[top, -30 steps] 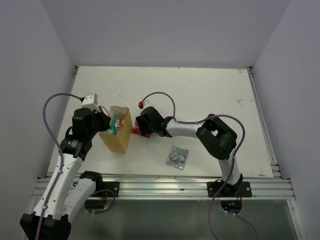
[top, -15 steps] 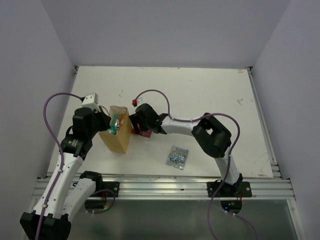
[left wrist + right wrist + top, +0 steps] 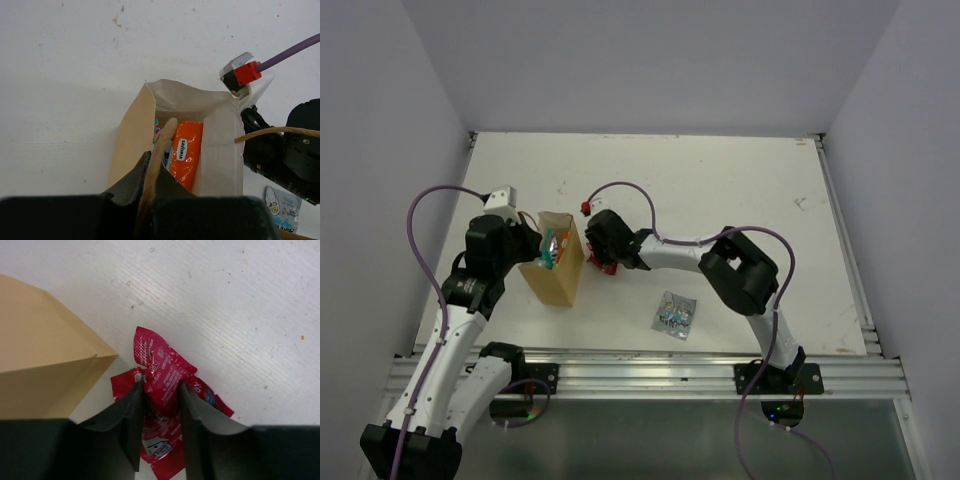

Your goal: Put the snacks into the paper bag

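The tan paper bag stands upright at the left of the table, its mouth open. Inside it I see an orange-red packet and a teal edge. My left gripper is shut on the bag's near rim and holds it open. Just right of the bag a small red packet lies crumpled on the table. My right gripper pinches it, and the foil bunches up between the fingers. A small silvery-blue packet lies flat near the front edge.
The bag's side wall stands close to the left of my right fingers. My right arm reaches across the table's middle. A purple cable with a red plug loops above the right wrist.
My right gripper has slid left toward the bag and closed from wide open onto the red packet. The left arm and the bag have stayed still.
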